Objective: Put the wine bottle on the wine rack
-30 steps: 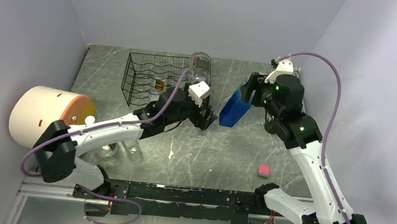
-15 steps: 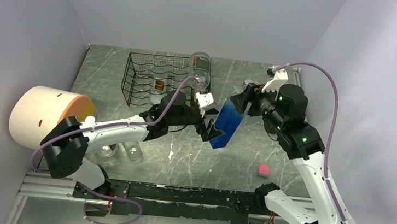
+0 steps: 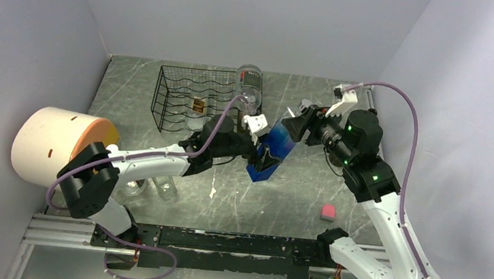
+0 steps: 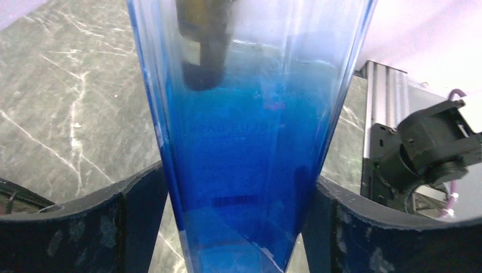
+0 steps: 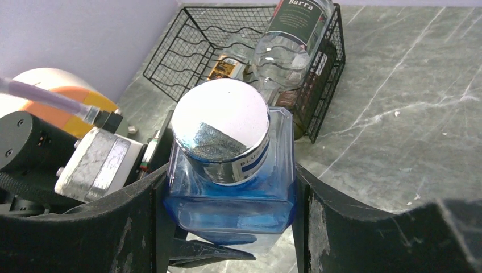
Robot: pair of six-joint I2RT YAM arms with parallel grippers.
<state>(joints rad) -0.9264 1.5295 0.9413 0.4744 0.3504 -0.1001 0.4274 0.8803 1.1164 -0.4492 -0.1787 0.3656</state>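
Top external view: tilted blue bottle (image 3: 272, 145) just right of the rack (image 3: 180, 99), right gripper (image 3: 293, 131) clamping its top end and left gripper (image 3: 260, 162) its lower end; left wrist view: jaws press both bottle sides; right wrist view: jaws pinch the shoulders under the silver cap (image 5: 220, 128), rack beyond.

The blue wine bottle (image 4: 244, 170) is filling the middle of the view, with the left tool (image 4: 241, 227) closing around it, its dark fingers (image 4: 142, 222) touching both sides. Grey veined tabletop (image 4: 74, 102) is showing behind; a metal rail (image 4: 381, 96) and a black arm part (image 4: 432, 148) are sitting at right.
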